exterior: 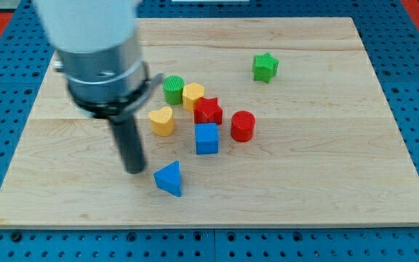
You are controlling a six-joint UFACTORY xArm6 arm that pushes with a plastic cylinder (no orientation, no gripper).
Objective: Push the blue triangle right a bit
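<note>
My tip (pixel 135 170) is resting on the wooden board (pixel 326 182), just to the view's left of the blue triangle (pixel 169 178) and slightly toward the view's top of it; a narrow strip of bare wood is showing between them, so I judge they are not yet touching. There is no claw here to release or clench: the arm is ending in a plain dark rod, and it is grasping nothing.

To do the push well, the tip should be dropping a touch toward the view's bottom first, so it is meeting the triangle's left face squarely instead of clipping its upper corner and spinning it. Then a short, slow slide toward the view's right is enough.

Up and to the right of the tip, the blue cube (pixel 206 138), red cylinder (pixel 243 125), red star (pixel 209 110), the yellow heart (pixel 162 121) directly above the triangle, yellow hexagon (pixel 193 94) and green cylinder (pixel 173 89) are sitting clustered; the green star (pixel 265 67) is lying well apart.

The arm's blurred body is covering the board's upper left corner, and anything beneath it is hidden. Whether the clustered blocks are touching is hard to make out.
</note>
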